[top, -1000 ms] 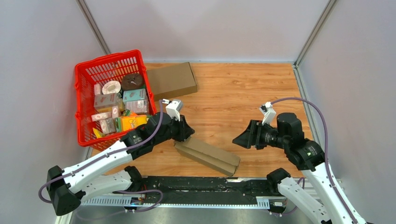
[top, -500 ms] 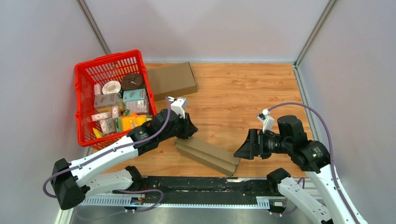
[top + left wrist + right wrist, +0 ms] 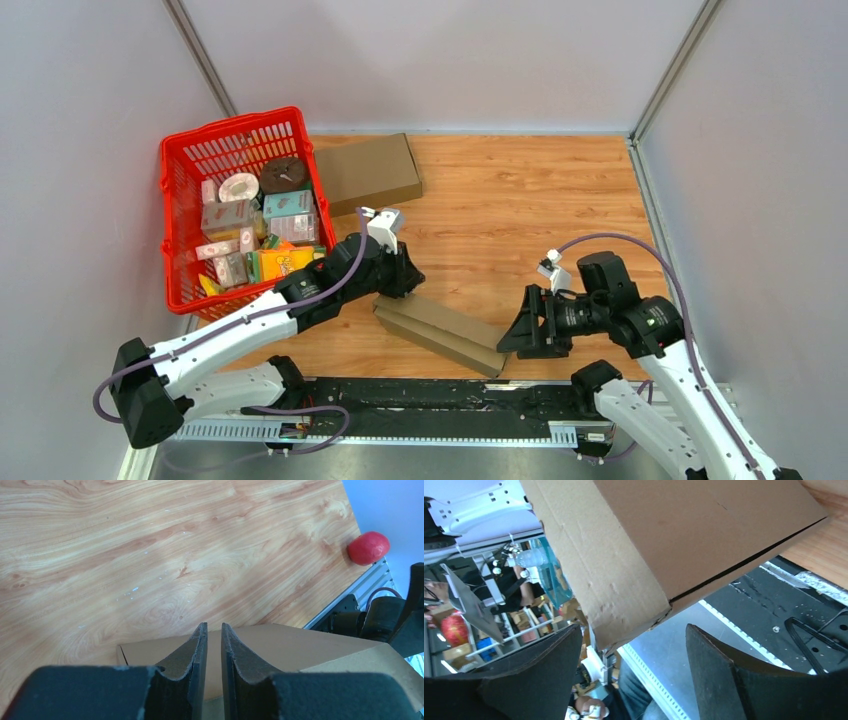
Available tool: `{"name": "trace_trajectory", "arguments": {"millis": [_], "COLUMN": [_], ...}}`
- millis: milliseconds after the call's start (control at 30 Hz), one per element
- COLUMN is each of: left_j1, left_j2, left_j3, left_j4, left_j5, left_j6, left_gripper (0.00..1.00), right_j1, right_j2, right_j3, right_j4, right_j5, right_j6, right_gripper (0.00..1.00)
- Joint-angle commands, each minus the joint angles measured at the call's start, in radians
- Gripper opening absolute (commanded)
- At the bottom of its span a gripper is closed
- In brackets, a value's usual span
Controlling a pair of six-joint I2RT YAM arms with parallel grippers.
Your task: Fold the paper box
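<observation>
The paper box (image 3: pixel 450 333) is a brown cardboard box with its sides up, lying at an angle near the table's front edge. My left gripper (image 3: pixel 405 290) sits on its far left end. In the left wrist view the jaws (image 3: pixel 213 626) stand almost together, closed on the cardboard (image 3: pixel 300 645) that fills the thin slit between them. My right gripper (image 3: pixel 512 335) is open at the box's right end. In the right wrist view its wide-apart fingers (image 3: pixel 633 630) flank the box's corner (image 3: pixel 684 535) without touching it.
A red basket (image 3: pixel 175 235) full of small packages stands at the left. Another brown box (image 3: pixel 368 172) lies behind it against the back wall. A red ball (image 3: pixel 368 547) rests near the table's front right edge. The black rail (image 3: pixel 420 400) runs along the front.
My right gripper has dropped toward the front edge and closed in on the box's right end, its jaws spreading wider. The left gripper shifted slightly right and kept its grip.
</observation>
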Motion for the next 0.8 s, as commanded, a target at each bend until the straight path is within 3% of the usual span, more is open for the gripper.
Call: {"name": "trace_trajectory", "arguments": {"millis": [0, 433, 667, 767], "left_j1": [0.002, 0.002, 0.002, 0.002], "left_j2": [0.008, 0.026, 0.063, 0.086], "left_j3": [0.006, 0.009, 0.006, 0.009], "left_j4": [-0.038, -0.029, 0.012, 0.031], "left_j5": [0.008, 0.019, 0.026, 0.025], "left_j6": [0.013, 0.013, 0.008, 0.007], "left_gripper": [0.24, 0.24, 0.24, 0.24], "right_j1": [-0.015, -0.050, -0.050, -0.050], "right_j2": [0.015, 0.063, 0.135, 0.180], "right_j3": [-0.035, -0.140, -0.084, -0.089], "right_j4": [0.083, 0.132, 0.177, 0.222], "right_j5": [-0.069, -0.023, 0.023, 0.077], "right_j6": [0.078, 0.055, 0.017, -0.010], "right_gripper": [0.76, 0.42, 0.41, 0.32]}}
